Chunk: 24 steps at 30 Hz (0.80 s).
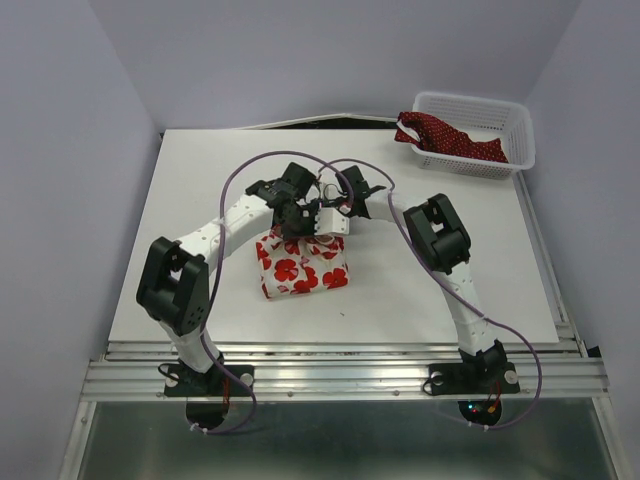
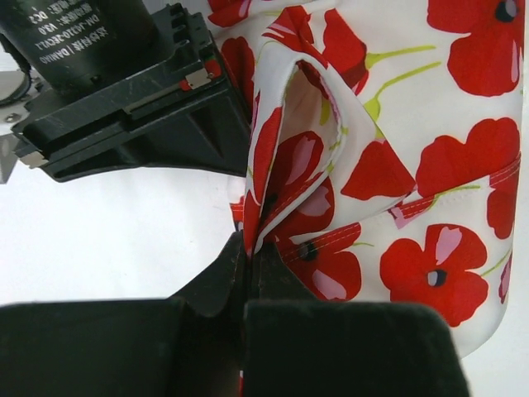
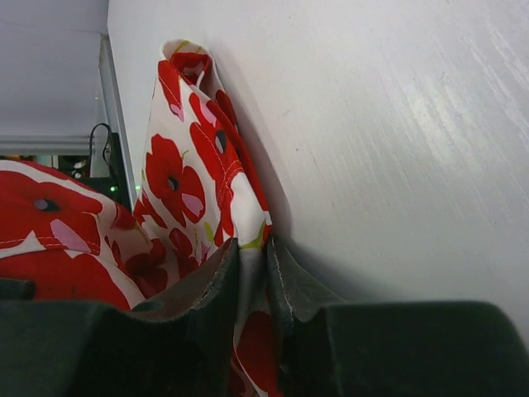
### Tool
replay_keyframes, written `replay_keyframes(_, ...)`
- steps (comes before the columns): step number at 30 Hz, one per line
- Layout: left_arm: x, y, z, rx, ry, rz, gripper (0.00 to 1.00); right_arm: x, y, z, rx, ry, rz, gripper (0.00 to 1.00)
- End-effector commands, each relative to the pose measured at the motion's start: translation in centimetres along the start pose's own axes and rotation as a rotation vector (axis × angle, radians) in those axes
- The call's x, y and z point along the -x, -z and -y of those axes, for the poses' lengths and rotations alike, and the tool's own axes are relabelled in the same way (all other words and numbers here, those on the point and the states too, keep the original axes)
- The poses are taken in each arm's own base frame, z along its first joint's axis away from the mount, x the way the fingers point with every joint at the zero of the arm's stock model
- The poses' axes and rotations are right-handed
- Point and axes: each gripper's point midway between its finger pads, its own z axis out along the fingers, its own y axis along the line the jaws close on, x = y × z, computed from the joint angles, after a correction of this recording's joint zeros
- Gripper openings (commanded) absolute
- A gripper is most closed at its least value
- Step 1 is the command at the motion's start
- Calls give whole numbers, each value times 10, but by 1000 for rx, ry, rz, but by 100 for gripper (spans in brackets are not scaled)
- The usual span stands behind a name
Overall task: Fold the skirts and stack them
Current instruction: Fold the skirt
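The white table [image 1: 200,190] carried the floral skirt [image 1: 303,268], a soft, limp bundle lying well apart from the lattice basket [image 1: 478,167]; the dotted dark red skirt [image 1: 450,140] lay slumped inside that basket. Such light cloth would likely sag unless pinched at hems, and the left gripper [image 2: 248,252] and right gripper [image 3: 252,248] each clamped a raised floral fold.
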Motion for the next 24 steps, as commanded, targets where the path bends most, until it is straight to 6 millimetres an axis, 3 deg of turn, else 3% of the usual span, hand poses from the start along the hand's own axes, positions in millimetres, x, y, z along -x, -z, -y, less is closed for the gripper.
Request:
replay_keyframes(1,11,0,-15,64,-40,56,3,-28,-8,22,-88,-49,-57,26)
replay_keyframes(7,10,-6,-20,96,-49,70,16,-13,-6,22,-125,-10,-27,31)
replay_keyframes(12,8,-4,-17,100,-40,66,40,23,2,11,-134,41,38,32)
replay_keyframes(13,7,-1,-19,120,-22,65,48,26,3,10,-138,50,41,33)
replay_keyframes(16,12,18,-32,204,-8,78,58,31,4,9,-147,56,49,35)
replay_keyframes(20,24,51,-43,288,23,129,61,45,12,13,-194,78,86,40)
replay_keyframes(24,28,85,-43,380,81,177,64,88,43,19,-229,81,194,40)
